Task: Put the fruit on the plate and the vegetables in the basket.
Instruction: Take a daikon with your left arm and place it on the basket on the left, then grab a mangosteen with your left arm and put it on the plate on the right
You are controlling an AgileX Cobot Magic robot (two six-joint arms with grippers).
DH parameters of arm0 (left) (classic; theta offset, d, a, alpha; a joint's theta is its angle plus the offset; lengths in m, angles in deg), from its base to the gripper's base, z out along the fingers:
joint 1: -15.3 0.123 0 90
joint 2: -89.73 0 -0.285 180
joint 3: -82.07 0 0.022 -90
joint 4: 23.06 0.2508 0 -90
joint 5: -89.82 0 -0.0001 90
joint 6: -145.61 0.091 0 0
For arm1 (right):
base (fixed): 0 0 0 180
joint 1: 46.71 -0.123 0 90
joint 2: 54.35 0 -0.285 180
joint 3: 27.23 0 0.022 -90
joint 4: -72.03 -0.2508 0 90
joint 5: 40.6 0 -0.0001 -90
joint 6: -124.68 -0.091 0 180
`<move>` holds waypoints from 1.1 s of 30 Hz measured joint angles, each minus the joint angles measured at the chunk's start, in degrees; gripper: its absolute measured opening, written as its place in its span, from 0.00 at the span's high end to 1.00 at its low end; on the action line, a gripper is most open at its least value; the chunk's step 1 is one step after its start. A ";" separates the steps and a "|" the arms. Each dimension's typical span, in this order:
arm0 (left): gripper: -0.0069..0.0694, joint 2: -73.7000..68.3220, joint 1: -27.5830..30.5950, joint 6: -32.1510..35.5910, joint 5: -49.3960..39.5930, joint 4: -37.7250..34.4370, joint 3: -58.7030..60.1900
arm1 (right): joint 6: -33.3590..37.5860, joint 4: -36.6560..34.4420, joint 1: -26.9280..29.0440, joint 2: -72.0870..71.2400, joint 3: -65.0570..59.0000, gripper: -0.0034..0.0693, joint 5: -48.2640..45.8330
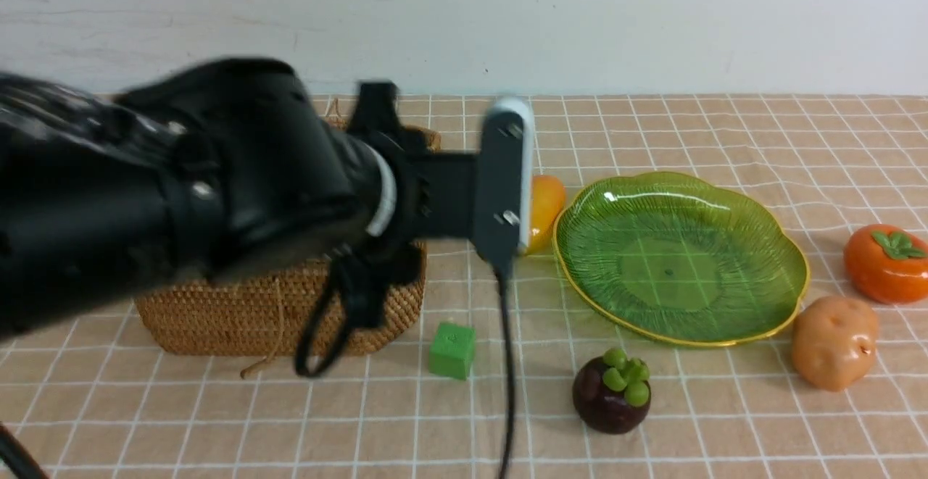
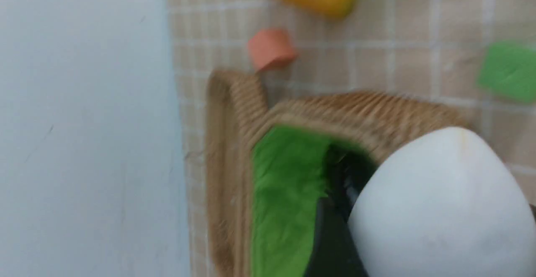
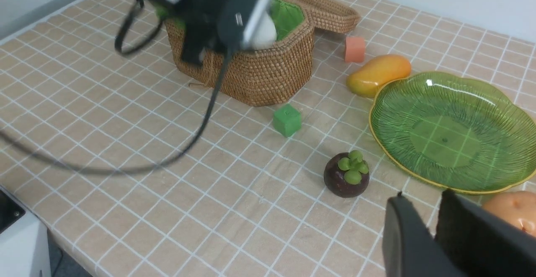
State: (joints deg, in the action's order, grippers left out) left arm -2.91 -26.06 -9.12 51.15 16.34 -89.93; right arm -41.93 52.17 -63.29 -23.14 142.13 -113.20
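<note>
My left gripper [image 3: 255, 32] is shut on the white radish [image 2: 439, 210] and holds it over the open wicker basket [image 1: 275, 312], above its green lining [image 2: 289, 193]. The left arm hides most of the basket in the front view. The green plate [image 1: 681, 258] holds nothing. The mango [image 1: 545, 207] lies at its left rim, the mangosteen [image 1: 612, 392] in front of it, the potato [image 1: 834, 341] and persimmon [image 1: 888, 265] to its right. My right gripper [image 3: 423, 203] is partly open and empty, low near the potato [image 3: 511, 212]. I cannot make out the eggplant.
A small green cube [image 1: 452, 350] sits in front of the basket's right corner. A small orange cube [image 3: 355, 49] lies between the basket's open lid [image 3: 322, 9] and the mango. The left arm's cable [image 1: 505, 363] hangs down to the checked cloth.
</note>
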 joint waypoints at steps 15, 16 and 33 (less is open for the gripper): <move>0.29 -11.61 17.28 0.23 19.40 4.77 0.10 | 0.00 -0.39 0.00 0.00 0.00 0.76 0.00; 0.28 -11.61 17.28 0.23 19.49 4.84 0.10 | 0.00 -0.39 0.00 0.00 0.00 0.76 0.00; 0.37 -2.16 7.83 -22.74 1.59 -22.14 -0.43 | -0.53 -0.19 0.00 0.00 0.00 0.76 0.00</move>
State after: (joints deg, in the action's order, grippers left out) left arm -5.07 -18.22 -31.86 52.74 -5.80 -90.36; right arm -42.46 51.98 -63.29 -23.14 142.13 -113.20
